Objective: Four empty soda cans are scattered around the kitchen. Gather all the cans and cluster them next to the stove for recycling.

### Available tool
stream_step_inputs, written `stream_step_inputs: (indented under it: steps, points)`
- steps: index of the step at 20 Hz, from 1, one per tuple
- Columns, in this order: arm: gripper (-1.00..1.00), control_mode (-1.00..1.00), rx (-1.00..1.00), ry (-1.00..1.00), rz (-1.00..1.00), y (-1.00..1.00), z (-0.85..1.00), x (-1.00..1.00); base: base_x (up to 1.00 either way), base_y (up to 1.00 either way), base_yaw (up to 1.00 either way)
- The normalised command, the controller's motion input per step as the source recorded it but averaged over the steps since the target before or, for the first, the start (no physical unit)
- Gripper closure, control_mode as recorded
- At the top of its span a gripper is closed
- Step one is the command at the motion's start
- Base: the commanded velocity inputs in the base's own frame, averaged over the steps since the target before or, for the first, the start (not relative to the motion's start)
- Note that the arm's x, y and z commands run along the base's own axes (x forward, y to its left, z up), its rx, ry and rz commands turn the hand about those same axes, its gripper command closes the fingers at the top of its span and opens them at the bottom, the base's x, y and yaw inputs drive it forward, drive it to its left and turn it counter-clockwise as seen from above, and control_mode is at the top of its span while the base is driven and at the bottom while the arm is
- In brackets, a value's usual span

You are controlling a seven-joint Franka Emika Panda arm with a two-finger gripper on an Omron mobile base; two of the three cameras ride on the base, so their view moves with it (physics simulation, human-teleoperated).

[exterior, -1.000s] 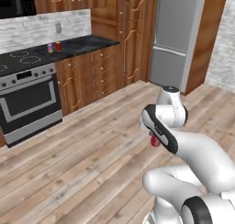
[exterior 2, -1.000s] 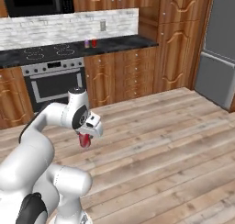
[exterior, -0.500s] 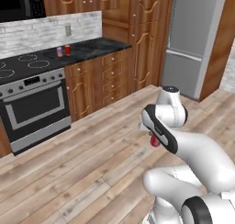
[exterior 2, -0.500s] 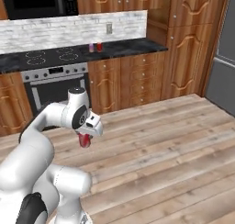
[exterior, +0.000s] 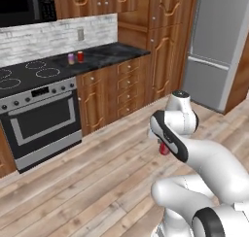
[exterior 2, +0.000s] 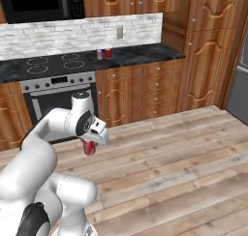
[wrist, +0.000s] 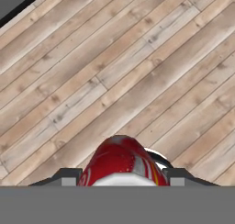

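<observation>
Carved brown wood cabinets line a simulated kitchen with a white brick back wall and a wood plank floor point(exterior: 87, 182). On the left stands the stove point(exterior: 34, 80), a black glass cooktop with white ring outlines above a silver oven front with black knobs and a bar handle. A black microwave point(exterior 2: 43, 3) hangs above it. To the right of the stove runs a black marbled countertop point(exterior: 107, 54). Two soda cans stand on it close beside each other, just past the cooktop's right edge and near the wall: a pink-purple can point(exterior: 71, 59) on the stove side and a red can point(exterior: 80, 56) next to it. A pale outlet plate point(exterior: 80, 35) sits on the brick wall behind them. Tall wood cupboards and a grey refrigerator point(exterior: 219, 46) stand further right.

A white robot arm with dark joints is folded over the open floor, well apart from the stove. Its pincer point(exterior 2: 88, 147) points down, closed around a third red can point(exterior 2: 88, 147), which hangs in the air above the planks. From the left base camera this held can point(exterior: 165, 149) peeks out beside the arm's dark wrist band. From the hand camera the held can's point(wrist: 121, 161) red body sits between the two dark finger tips point(wrist: 66, 176), with bare floor planks running diagonally beneath it.
</observation>
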Motion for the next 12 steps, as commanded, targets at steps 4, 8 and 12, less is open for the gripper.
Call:
stream_step_inputs:
  steps: [4, 8, 12]
  points:
    - [1.00, 1.00, 0.00, 0.00, 0.00, 0.00, 0.00, 0.00, 0.61, -0.01, 0.08]
    - [1.00, 1.00, 0.00, 0.00, 0.00, 0.00, 0.00, 0.00, 0.61, -0.10, 0.08]
    - [1.00, 1.00, 0.00, 0.00, 0.00, 0.00, 0.00, 0.00, 0.61, -0.11, 0.09]
